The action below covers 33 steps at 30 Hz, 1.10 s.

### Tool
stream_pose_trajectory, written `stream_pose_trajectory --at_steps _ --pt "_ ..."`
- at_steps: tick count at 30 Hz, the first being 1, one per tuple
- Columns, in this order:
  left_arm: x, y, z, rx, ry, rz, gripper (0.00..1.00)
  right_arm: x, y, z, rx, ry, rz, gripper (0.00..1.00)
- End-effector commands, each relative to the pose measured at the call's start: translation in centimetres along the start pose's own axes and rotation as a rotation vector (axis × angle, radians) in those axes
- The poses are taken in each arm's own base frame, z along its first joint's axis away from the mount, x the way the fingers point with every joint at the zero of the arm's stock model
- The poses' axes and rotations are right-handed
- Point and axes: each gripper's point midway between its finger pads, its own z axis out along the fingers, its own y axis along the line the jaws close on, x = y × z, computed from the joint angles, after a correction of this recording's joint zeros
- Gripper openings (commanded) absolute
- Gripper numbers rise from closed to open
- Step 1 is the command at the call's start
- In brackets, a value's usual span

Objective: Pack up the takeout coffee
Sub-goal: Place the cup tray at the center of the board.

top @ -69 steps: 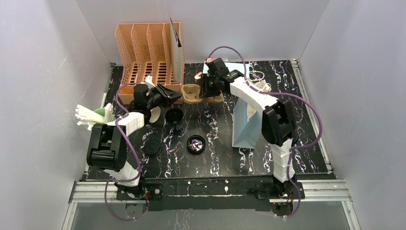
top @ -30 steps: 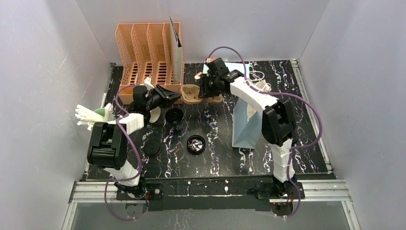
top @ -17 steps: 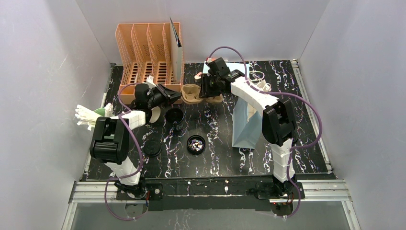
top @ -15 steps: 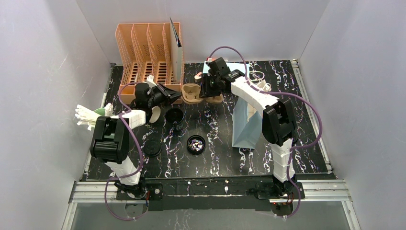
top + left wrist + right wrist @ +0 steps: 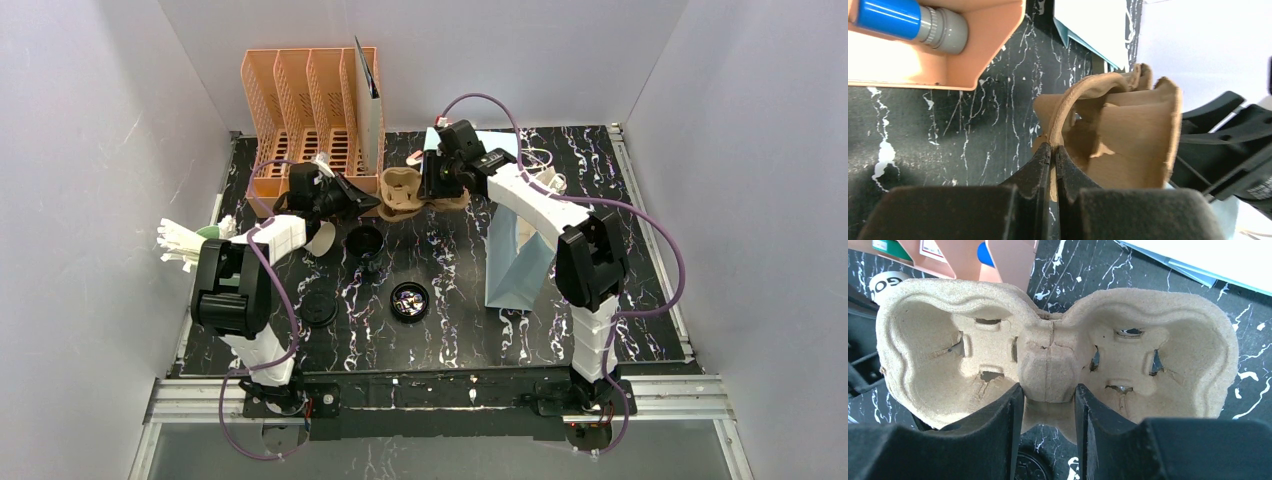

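The brown pulp two-cup carrier (image 5: 402, 188) (image 5: 1168, 365) (image 5: 1128, 135) sits at the back middle of the table, held from both sides. My left gripper (image 5: 375, 203) (image 5: 1054, 150) is shut on its thin left rim. My right gripper (image 5: 437, 190) (image 5: 1048, 400) is shut on the raised middle post between the two empty wells. Of the takeout coffee, one dark cup (image 5: 365, 240) stands open in front of the carrier. A white-lined cup (image 5: 322, 238) lies beside it. A black lid (image 5: 318, 308) and a second round black piece (image 5: 409, 298) lie nearer the front.
The light-blue paper bag (image 5: 515, 262) stands to the right under my right arm. An orange file rack (image 5: 310, 100) fills the back left, with an orange tray holding a blue marker (image 5: 888, 15) below it. White and green items (image 5: 190, 240) lie at the left edge.
My left gripper reached back and shut on the carrier's rim. The carrier has shifted slightly toward the back and tipped up. My right gripper keeps its hold.
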Motion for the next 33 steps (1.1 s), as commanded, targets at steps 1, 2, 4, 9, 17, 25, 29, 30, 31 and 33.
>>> stream_pose_trajectory --at_steps 1,2,4,9,17,25,29,30,31,33 --pt "-0.4 3.2 0.1 -0.140 -0.005 0.040 0.00 -4.3 1.3 -3.2 -0.028 -0.149 -0.004 0.46" --pt "-0.4 3.4 0.1 -0.151 -0.004 0.042 0.00 -4.3 1.3 -3.3 -0.026 -0.151 -0.004 0.45" --pt "-0.6 3.7 0.1 -0.170 -0.006 0.050 0.00 -4.6 1.3 -3.6 -0.023 -0.161 -0.007 0.45" --pt "-0.7 4.5 0.3 -0.208 -0.003 0.054 0.00 -6.1 2.2 -5.5 -0.048 -0.218 -0.033 0.45" --pt "-0.1 5.6 0.4 -0.242 0.007 0.055 0.00 -6.9 3.7 -8.1 -0.120 -0.273 -0.038 0.45" --pt "-1.0 4.0 -0.1 -0.233 -0.019 0.089 0.06 -9.0 7.4 -13.0 -0.258 -0.316 -0.126 0.43" --pt "-1.7 2.1 -1.1 -0.214 -0.037 0.126 0.17 -10.8 10.0 -17.3 -0.345 -0.382 -0.207 0.43" --pt "-2.0 1.4 -1.5 -0.205 -0.045 0.136 0.20 -11.1 10.4 -18.5 -0.358 -0.403 -0.224 0.43" --pt "-2.2 0.8 -1.9 -0.197 -0.053 0.148 0.23 -11.5 10.6 -19.7 -0.364 -0.430 -0.238 0.43" --pt "-2.9 -0.9 -2.9 -0.170 -0.085 0.180 0.32 -11.7 10.9 -22.0 -0.373 -0.480 -0.261 0.42"
